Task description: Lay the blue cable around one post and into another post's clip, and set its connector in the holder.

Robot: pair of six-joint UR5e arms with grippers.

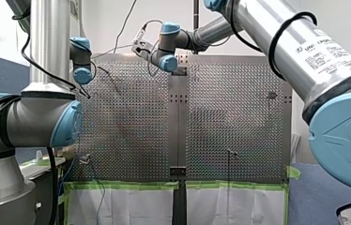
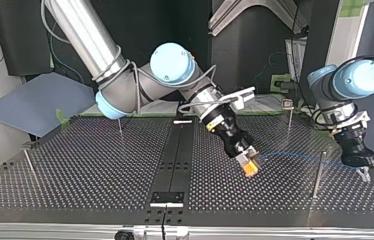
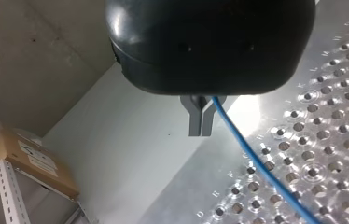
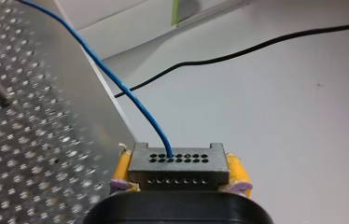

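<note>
A thin blue cable (image 2: 300,159) hangs in the air between my two grippers, above the perforated table (image 2: 75,170). My right gripper (image 4: 178,173) is shut on the cable's grey connector (image 4: 178,163), which sits between its yellow pads (image 4: 122,167); the cable (image 4: 116,81) leaves the connector's top. In the top view this gripper (image 2: 249,168) hovers near the table's middle. My left gripper (image 3: 200,126) is shut on the cable (image 3: 256,163), its metal fingers (image 3: 194,122) pressed together. It hangs low at the top view's right edge (image 2: 363,172).
Thin metal posts stand on the table: one with a clip on top (image 2: 288,104), a plain one (image 2: 318,172) near my left gripper, and two more (image 2: 120,127) (image 2: 29,162) at the top view's left. A dark centre strip (image 2: 175,160) divides the plates.
</note>
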